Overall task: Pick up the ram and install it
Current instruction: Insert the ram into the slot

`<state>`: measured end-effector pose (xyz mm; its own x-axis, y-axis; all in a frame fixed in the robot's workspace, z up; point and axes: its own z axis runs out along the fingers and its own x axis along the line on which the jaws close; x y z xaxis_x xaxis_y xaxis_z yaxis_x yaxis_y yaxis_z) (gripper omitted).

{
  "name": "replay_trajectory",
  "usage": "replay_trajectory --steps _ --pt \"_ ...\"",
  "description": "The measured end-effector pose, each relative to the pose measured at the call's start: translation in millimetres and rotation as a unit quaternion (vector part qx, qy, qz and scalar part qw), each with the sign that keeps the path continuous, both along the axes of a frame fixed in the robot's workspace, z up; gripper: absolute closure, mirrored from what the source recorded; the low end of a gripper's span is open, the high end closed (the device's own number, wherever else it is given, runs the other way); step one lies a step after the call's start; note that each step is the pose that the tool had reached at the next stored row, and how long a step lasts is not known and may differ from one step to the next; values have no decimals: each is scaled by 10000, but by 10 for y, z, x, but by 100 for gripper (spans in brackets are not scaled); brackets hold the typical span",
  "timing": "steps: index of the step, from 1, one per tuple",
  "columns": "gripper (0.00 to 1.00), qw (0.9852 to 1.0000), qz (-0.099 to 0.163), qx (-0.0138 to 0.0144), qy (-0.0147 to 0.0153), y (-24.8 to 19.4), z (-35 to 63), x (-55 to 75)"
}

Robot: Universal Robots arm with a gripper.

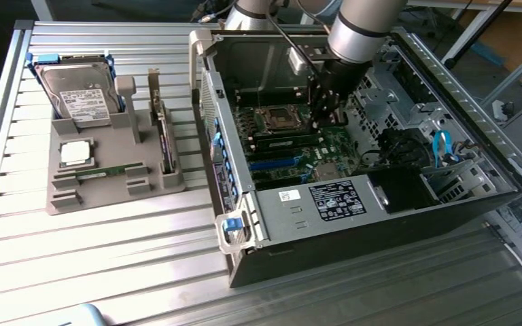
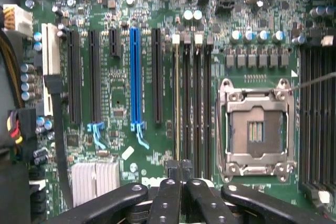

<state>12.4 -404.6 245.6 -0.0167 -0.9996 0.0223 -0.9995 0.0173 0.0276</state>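
RAM point(image 1: 107, 171), a narrow green stick, lies flat in a slot of the grey holder tray point(image 1: 62, 200) on the slatted tabletop point(image 1: 107, 272), at the exterior view's left, well apart from my arm. I see my gripper point(image 1: 323, 112) lowered inside the open computer case point(image 1: 370, 197), above the motherboard point(image 2: 121, 77) near the empty processor socket point(image 2: 255, 129) and the black memory slots point(image 2: 191, 103). In the wrist view my fingers point(image 2: 167, 192) are pressed together and hold nothing.
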Motion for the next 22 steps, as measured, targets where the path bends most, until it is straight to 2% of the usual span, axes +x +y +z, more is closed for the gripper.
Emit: replay_trajectory --steps 5,12,22 --pt "89 10000 0 -1 32 -1 0 119" --pt "89 10000 0 -1 59 -1 1 233" --pt "89 10000 0 -1 72 -1 1 297"
